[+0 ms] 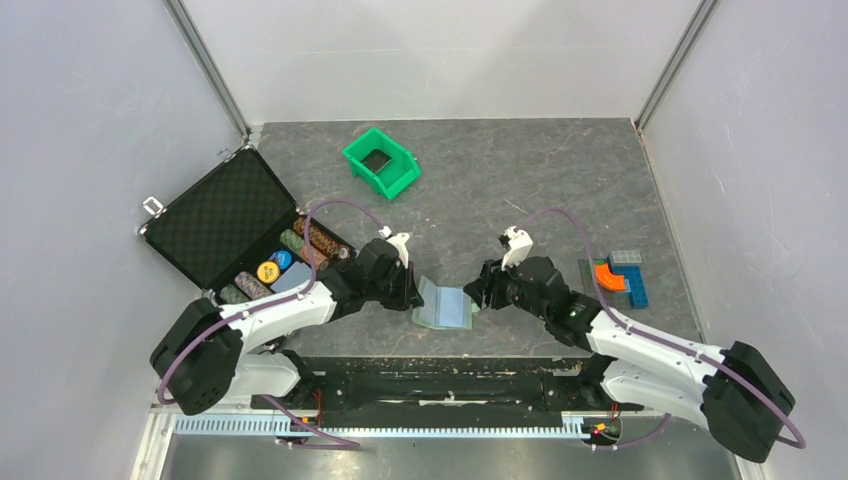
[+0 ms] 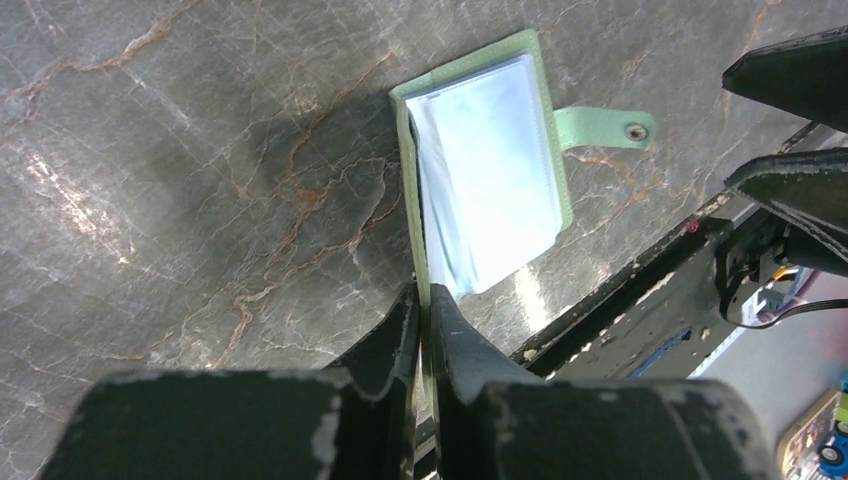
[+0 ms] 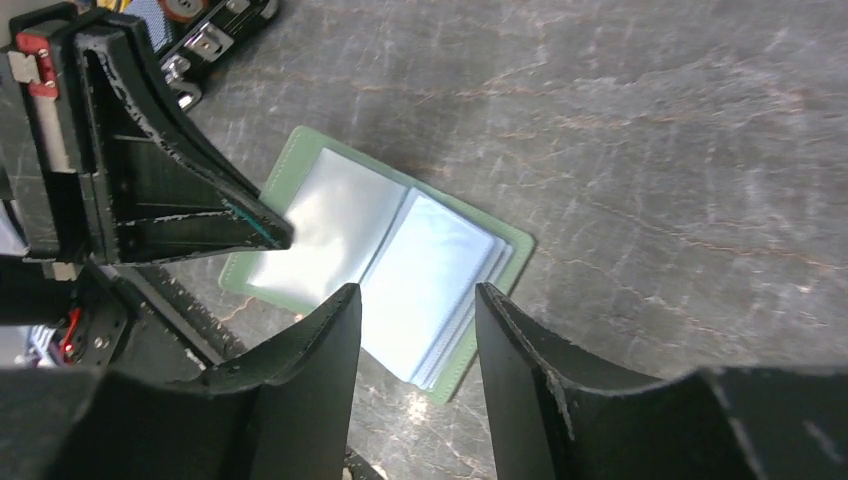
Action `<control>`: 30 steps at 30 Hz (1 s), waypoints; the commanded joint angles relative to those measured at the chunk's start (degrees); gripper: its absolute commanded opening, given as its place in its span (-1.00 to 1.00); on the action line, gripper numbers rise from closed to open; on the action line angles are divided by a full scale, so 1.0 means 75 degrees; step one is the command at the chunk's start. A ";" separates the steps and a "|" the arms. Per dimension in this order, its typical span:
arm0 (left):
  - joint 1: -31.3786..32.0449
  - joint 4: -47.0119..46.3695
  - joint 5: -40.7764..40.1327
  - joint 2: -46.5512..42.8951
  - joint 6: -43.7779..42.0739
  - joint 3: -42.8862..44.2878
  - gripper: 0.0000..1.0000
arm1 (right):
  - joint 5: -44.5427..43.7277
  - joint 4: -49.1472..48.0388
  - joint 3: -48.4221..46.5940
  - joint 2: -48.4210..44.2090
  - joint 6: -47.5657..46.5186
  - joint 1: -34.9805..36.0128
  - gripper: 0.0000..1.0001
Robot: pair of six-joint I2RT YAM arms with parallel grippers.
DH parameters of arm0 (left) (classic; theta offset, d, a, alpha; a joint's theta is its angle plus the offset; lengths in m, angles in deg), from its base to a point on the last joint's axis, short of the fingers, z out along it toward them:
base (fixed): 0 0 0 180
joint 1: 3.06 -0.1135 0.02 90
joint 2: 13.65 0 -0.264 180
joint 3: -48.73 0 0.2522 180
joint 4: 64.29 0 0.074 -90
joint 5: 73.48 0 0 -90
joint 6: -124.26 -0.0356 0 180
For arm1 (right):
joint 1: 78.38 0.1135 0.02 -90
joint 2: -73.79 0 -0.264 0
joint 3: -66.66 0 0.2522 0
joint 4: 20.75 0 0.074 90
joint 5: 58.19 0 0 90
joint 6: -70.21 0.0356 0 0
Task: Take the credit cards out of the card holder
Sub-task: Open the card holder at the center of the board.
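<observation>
Card holder (image 1: 444, 306) lay spread open on the table (image 1: 520, 180), close to its near edge, between our two grippers, its pale blue sleeves (image 3: 440, 255) facing up. Our left gripper (image 2: 424, 300) had its jaws pressed together, pinching the holder's green left edge. Our right gripper (image 3: 417, 293) hung just over the right half with jaws spread, gripping nothing. The tab (image 2: 605, 128) stuck out flat from the holder's right side.

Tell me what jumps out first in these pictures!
The pale green card holder is open at the front middle, with the left pincer pinching one edge and the right pincer open by the other. To the left stands an open black case with colourful poker chips; a bright green bin sits farther back.
</observation>
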 commanded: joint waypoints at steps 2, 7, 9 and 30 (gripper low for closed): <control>0.0040 0.0049 -0.0221 -0.0067 0.0319 -0.0280 -0.59 | 0.1163 -0.1109 0.0238 0.0595 0.0568 0.0000 -0.05; 0.0045 0.0344 -0.0585 -0.0302 0.0416 -0.0419 -0.21 | 0.1453 -0.1890 0.0573 0.1210 0.0970 0.0019 -0.08; 0.0041 0.0384 -0.0644 -0.0332 0.0447 -0.0462 -0.18 | 0.1384 -0.1963 0.0600 0.1426 0.1015 0.0017 -0.09; 0.0039 -0.0271 -0.0099 -0.0527 0.0687 -0.0941 -0.59 | 0.1394 -0.2676 0.0499 0.2777 0.1642 0.0279 -0.10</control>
